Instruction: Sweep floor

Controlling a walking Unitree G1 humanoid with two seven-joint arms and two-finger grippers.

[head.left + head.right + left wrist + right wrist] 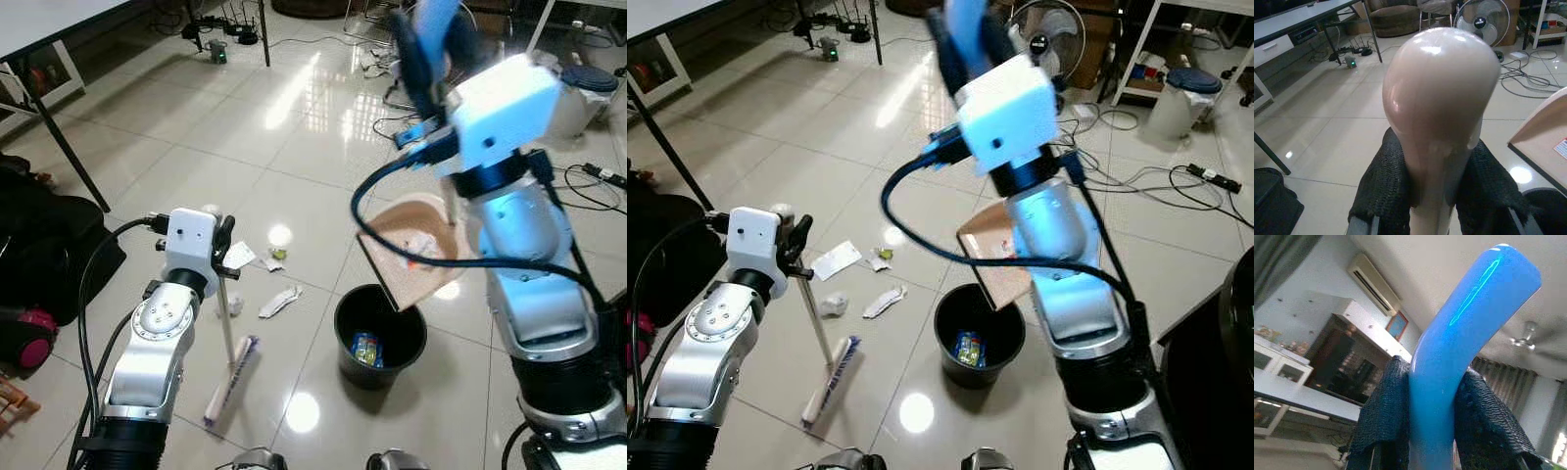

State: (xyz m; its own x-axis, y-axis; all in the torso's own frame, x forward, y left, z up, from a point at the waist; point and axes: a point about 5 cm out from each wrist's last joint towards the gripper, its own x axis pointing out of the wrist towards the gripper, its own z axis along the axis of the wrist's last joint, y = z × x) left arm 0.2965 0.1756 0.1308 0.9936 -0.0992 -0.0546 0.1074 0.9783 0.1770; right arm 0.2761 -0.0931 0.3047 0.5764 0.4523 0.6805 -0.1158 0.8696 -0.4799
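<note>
My left gripper [223, 245] is shut on the thin handle of a broom [227, 328]. The broom's head [232, 380] rests on the tiles in front of me, and its cream knob [1440, 88] sticks up between the black fingers [1386, 186]. My right gripper [431, 49] is raised high and shut on the blue handle [1449, 347] of a tan dustpan [416, 245]. The pan tilts over a black bin [380, 333] and has some litter in it. White paper scraps [279, 302] and a flat sheet [238, 256] lie on the floor between broom and bin.
A black bag [39, 245] and a pink object [29, 338] sit at my left, in front of a table with black legs [59, 137]. Cables [588, 186] run over the floor at the right. A fan [1043, 39] and a white blue-lidded bin [588, 93] stand at the back.
</note>
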